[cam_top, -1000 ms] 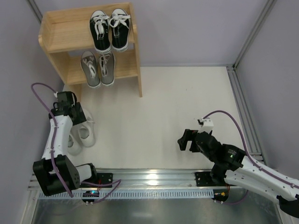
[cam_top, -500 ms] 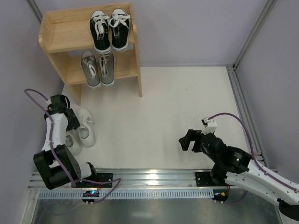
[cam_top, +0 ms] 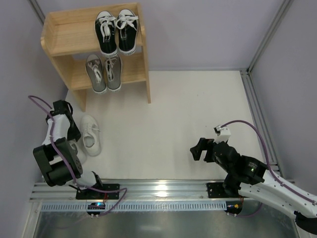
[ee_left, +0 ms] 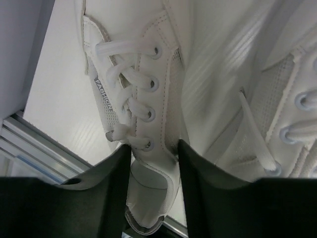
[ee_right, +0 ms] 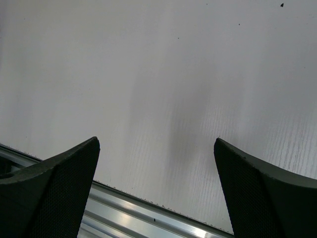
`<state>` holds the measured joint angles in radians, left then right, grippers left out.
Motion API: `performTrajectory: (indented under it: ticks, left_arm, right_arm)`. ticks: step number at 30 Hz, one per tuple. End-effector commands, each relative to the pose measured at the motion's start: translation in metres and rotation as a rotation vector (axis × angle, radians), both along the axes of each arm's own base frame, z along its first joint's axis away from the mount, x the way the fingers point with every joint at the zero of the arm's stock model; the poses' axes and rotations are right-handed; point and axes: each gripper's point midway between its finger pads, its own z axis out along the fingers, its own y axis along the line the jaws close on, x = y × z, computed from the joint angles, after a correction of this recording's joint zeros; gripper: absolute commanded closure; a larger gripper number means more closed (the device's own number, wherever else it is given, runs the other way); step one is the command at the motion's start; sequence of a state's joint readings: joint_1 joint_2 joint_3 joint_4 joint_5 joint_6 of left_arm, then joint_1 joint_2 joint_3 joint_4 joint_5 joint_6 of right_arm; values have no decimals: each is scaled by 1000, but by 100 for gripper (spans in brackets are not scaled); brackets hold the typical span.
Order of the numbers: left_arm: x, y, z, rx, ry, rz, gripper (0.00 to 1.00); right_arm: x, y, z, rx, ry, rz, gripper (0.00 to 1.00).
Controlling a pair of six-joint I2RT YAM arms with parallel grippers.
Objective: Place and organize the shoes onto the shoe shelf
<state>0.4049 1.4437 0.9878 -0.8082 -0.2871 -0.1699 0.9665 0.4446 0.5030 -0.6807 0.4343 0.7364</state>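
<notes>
Left gripper (ee_left: 152,161): fingers (ee_left: 106,198) straddle a white sneaker (ee_left: 148,99) at the collar, just behind the last eyelets. Both pads touch its sides with only the shoe's width between them, and they're still closing on it. That shoe is on the table (cam_top: 198,109) at the left edge by the wall, mostly under the left arm in the top view. It isn't lifted.

Second white sneaker (cam_top: 90,136) lies just beside it on the side away from the wall, toe away from the near rail (cam_top: 163,188), free of the fingers.

Right gripper (ee_right: 156,163): jaws spread wide and holding nothing, over bare table close to the near rail, well apart from all the shoes.

Shoe shelf (cam_top: 59,29) sits in the far-left corner. Black canvas pair (cam_top: 116,32) is on the right half of the top tier, and the grey pair (cam_top: 104,72) is on the lower tier directly below.
</notes>
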Motion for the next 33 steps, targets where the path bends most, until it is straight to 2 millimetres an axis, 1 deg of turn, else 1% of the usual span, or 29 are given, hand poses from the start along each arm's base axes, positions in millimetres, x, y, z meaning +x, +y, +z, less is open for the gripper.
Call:
performTrajectory:
  ticks: [1, 2, 3, 4, 7, 8, 9, 11, 12, 13, 15, 16, 18, 19, 24, 27, 29, 30, 31, 33]
  left_arm:
    - [14, 4, 0, -37, -20, -23, 60]
    - [14, 1, -7, -64, 0, -29, 83]
    - [14, 0, -8, -74, 9, -33, 95]
    - [14, -1, -10, -80, 13, -36, 100]
    - [20, -4, -5, -91, -25, -40, 100]
    - [20, -6, -6, -100, -42, -41, 100]
    - [28, -11, 1, -114, -103, -53, 100]
    - [33, -20, 4, -153, -155, -66, 100]
    - [42, -34, 9, -218, -213, -97, 100]
    - [47, -42, 12, -239, -233, -123, 100]
    - [52, -54, 17, -257, -243, -177, 100]
    - [54, -65, 16, -271, -231, -214, 100]
    - [59, -73, 19, -287, -235, -250, 100]
    - [62, -84, 19, -318, -238, -279, 100]
    - [65, -105, 19, -368, -228, -337, 100]
    - [72, -125, 18, -411, -248, -394, 100]
    - [79, -143, 17, -442, -255, -435, 100]
    - [83, -150, 19, -449, -266, -457, 100]
    - [86, -164, 20, -456, -263, -499, 100]
    - [97, -177, 30, -442, -293, -539, 100]
  right_arm:
    - [3, -2, 5, 10, -13, -21, 3]
    - [3, -3, 5, 10, -14, -24, 3]
    - [2, -2, 5, 12, -11, -25, 3]
    - [2, -3, 5, 17, -13, -25, 3]
    - [2, -3, 6, 10, -13, -26, 3]
    - [2, -4, 6, 10, -10, -28, 3]
    - [2, -4, 7, 12, -12, -28, 3]
    - [2, -4, 6, 12, -11, -30, 3]
    - [2, -4, 6, 11, -11, -28, 3]
    - [2, -4, 7, 14, -13, -30, 3]
    - [2, -4, 6, 17, -13, -29, 3]
    - [2, -5, 6, 19, -12, -32, 3]
    - [1, -5, 6, 23, -14, -35, 3]
    - [1, -5, 6, 25, -13, -36, 3]
    - [2, -6, 6, 21, -14, -43, 3]
    - [2, -6, 4, 17, -9, -45, 3]
    - [2, -6, 4, 13, -5, -49, 3]
    - [2, -7, 4, 10, -3, -52, 3]
    - [3, -7, 3, 6, 0, -56, 3]
    - [3, -8, 2, 1, 3, -63, 3]
